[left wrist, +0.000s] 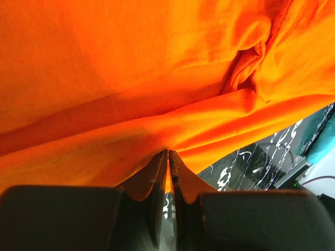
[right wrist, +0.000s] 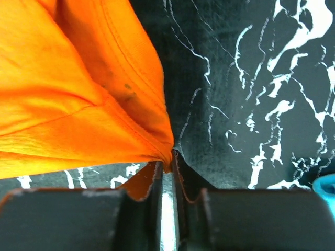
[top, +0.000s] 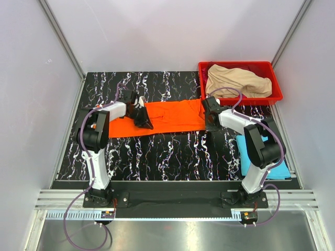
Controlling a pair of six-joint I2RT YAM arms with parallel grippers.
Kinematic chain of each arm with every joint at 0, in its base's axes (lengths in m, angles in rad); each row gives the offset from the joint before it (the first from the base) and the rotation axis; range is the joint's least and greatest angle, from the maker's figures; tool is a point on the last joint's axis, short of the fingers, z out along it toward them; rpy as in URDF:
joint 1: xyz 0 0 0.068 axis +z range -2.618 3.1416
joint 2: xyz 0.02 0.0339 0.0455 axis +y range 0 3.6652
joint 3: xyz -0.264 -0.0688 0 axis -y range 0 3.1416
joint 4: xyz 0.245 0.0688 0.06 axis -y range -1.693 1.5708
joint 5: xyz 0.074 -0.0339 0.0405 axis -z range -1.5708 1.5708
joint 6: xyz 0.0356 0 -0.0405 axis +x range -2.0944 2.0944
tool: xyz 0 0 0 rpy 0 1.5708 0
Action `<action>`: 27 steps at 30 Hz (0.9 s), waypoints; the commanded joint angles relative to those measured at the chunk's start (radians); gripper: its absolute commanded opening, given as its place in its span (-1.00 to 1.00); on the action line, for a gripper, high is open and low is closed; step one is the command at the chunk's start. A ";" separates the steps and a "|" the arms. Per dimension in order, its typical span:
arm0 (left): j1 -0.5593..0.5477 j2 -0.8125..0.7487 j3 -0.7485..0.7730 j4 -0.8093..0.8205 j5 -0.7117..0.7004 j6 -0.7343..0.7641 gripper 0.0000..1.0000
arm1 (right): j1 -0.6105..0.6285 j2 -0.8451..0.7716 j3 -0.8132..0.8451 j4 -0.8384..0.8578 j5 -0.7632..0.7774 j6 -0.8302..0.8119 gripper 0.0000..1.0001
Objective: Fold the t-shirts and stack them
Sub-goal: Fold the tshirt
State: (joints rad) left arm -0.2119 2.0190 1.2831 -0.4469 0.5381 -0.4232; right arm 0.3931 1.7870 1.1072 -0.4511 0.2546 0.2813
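Observation:
The bright orange t-shirt (top: 167, 116) lies stretched across the black marbled table (top: 172, 151) between my two arms. My left gripper (top: 145, 123) is shut on a fold of its near edge, and orange cloth (left wrist: 131, 78) fills the left wrist view above the pinching fingertips (left wrist: 168, 154). At the shirt's right end my right gripper (top: 209, 125) is shut on the hemmed corner (right wrist: 131, 99), which is drawn to a point at my fingertips (right wrist: 168, 159). A beige t-shirt (top: 235, 81) lies crumpled in the red bin (top: 277, 97). A light blue t-shirt (top: 264, 157) lies flat beside the right arm.
The red bin stands at the table's back right corner, just behind the right gripper. White walls and metal rails (top: 63, 42) enclose the table on three sides. The arms' bases (top: 102, 196) sit on the rail at the near edge.

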 commanded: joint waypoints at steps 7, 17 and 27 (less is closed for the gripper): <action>-0.001 -0.092 0.010 -0.102 -0.072 0.067 -0.57 | -0.010 -0.126 0.038 -0.136 0.008 -0.001 -0.20; 0.037 -0.433 0.013 -0.177 -0.199 0.069 -0.37 | 0.047 -0.098 0.281 -0.222 -0.192 0.192 0.06; 0.207 -0.652 -0.063 -0.248 -0.409 0.173 -0.23 | 0.159 0.201 0.601 -0.366 -0.158 0.594 0.43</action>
State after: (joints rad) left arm -0.0364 1.3987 1.2579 -0.6533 0.2253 -0.3176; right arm 0.5457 1.9121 1.6295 -0.7231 0.1066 0.6853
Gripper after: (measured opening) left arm 0.384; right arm 0.706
